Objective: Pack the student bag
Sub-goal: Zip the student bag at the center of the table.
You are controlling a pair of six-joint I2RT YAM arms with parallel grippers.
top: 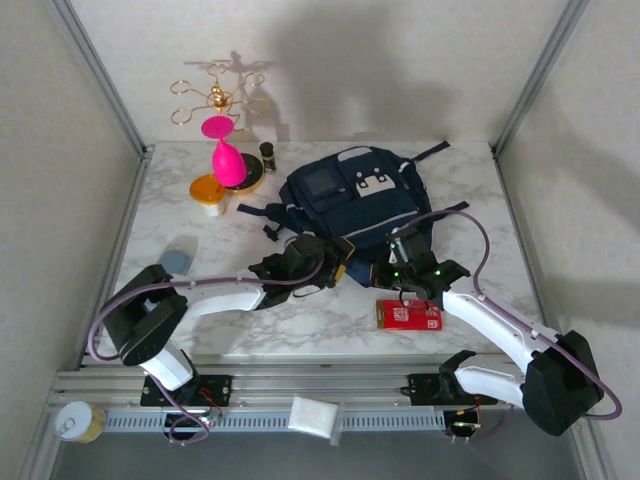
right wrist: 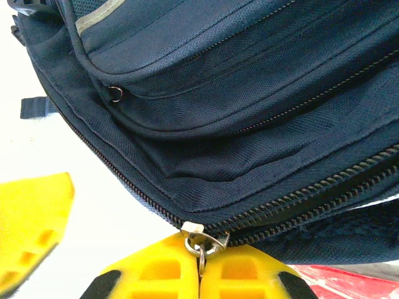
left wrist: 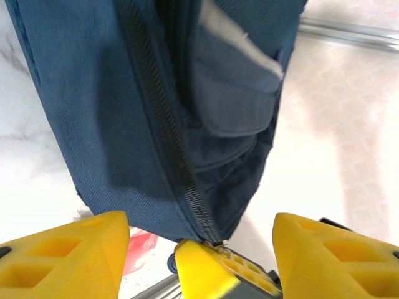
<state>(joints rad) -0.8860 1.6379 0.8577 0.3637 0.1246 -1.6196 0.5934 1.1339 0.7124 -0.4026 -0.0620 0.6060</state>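
Carton [top: 408, 316] near student bag [top: 355, 205]; goblet [top: 225, 150], jar [top: 207, 190] far-left.

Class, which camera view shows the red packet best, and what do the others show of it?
Top external view: the whole red packet lies in plain sight. The right wrist view catches a red strip below the bag; the left wrist view, a blurred red patch.

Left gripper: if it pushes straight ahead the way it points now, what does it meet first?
The student bag: its open zipper edge lies right ahead between the left gripper's spread fingers, seemingly very close, though depth is hard to judge.
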